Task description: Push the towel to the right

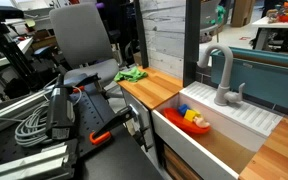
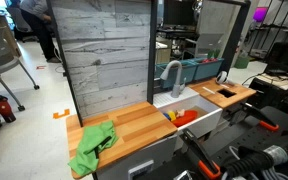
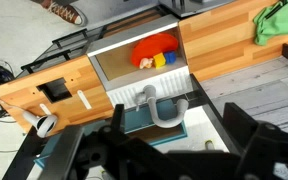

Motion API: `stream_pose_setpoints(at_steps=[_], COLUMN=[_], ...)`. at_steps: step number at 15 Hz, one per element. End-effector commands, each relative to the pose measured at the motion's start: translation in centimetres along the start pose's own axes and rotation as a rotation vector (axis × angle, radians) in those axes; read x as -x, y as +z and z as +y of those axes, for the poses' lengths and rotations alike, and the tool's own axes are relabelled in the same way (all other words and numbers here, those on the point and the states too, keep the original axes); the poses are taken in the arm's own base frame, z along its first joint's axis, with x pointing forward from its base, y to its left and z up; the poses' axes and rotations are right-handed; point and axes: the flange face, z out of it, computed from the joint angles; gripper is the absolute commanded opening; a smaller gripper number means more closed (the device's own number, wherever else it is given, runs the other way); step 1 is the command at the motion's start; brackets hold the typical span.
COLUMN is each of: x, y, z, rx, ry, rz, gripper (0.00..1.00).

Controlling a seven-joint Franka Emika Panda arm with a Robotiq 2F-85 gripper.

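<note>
The green towel (image 1: 131, 74) lies crumpled on the wooden counter (image 1: 159, 92), on its end away from the sink. It shows in both exterior views (image 2: 92, 145) and at the top right corner of the wrist view (image 3: 280, 20). My gripper (image 3: 184, 138) shows only in the wrist view, as two dark fingers spread wide with nothing between them. It hangs high above the faucet (image 3: 165, 108), well away from the towel.
A white sink (image 1: 224, 128) beside the counter holds red and yellow toys (image 1: 194, 120). A grey wood-panel wall (image 2: 104, 55) stands behind the counter. Another wooden counter section (image 2: 227, 93) lies beyond the sink. Cables and black gear (image 1: 44, 120) fill the near foreground.
</note>
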Motion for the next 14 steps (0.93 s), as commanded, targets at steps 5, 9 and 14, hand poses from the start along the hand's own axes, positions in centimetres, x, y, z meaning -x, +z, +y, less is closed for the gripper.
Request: stream_pose_setpoints(at_steps=[5, 9, 14], x=[-0.03, -0.03, -0.03], y=[-0.06, -0.06, -0.06], z=[0.01, 0.01, 0.01], rx=[0.0, 0.0, 0.0], ry=[0.0, 0.0, 0.0], rz=[-0.001, -0.001, -0.001], gripper=[1.0, 1.0, 1.0])
